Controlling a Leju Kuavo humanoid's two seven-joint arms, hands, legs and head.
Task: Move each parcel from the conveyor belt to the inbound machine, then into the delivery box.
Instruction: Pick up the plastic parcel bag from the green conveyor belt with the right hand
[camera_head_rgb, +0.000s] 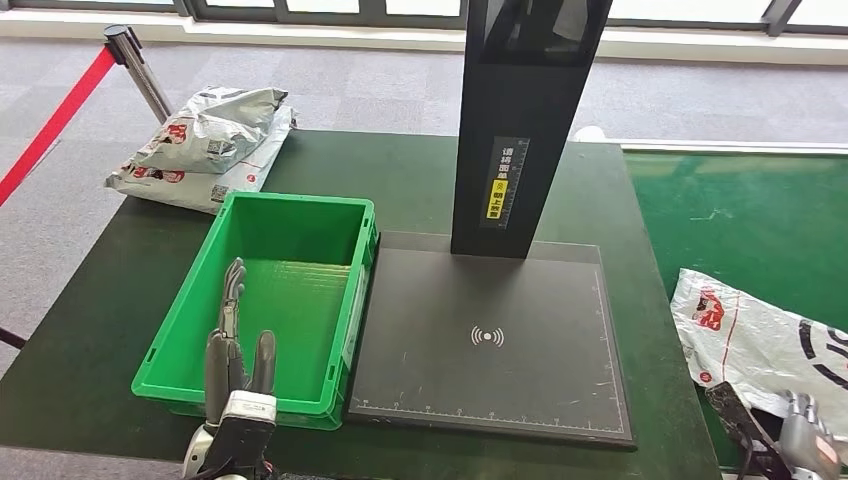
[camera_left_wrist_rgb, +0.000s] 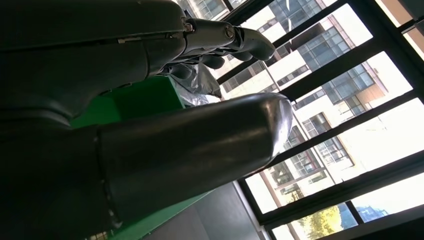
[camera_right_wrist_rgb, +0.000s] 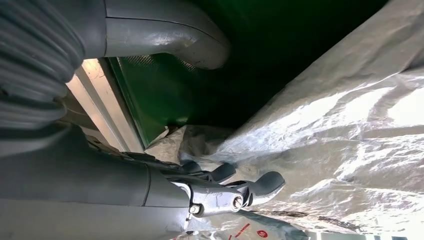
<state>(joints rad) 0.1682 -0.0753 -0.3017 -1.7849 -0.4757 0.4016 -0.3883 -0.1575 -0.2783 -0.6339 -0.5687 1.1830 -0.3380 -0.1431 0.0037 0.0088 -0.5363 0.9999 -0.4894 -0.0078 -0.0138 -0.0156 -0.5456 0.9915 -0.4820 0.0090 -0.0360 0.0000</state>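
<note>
crinkled silver plastic parcel (camera_head_rgb: 765, 335) on green belt (camera_head_rgb: 740, 220)

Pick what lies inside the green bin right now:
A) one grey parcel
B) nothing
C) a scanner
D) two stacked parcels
B: the head view shows the green bin with a bare ribbed floor, and only the left hand raised in front of it.

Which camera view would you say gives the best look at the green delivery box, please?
The head view: it shows the whole green delivery box, open and empty, beside the scanner plate. The left wrist view catches only a green sliver behind the left hand. The right wrist view shows none of it.
</note>
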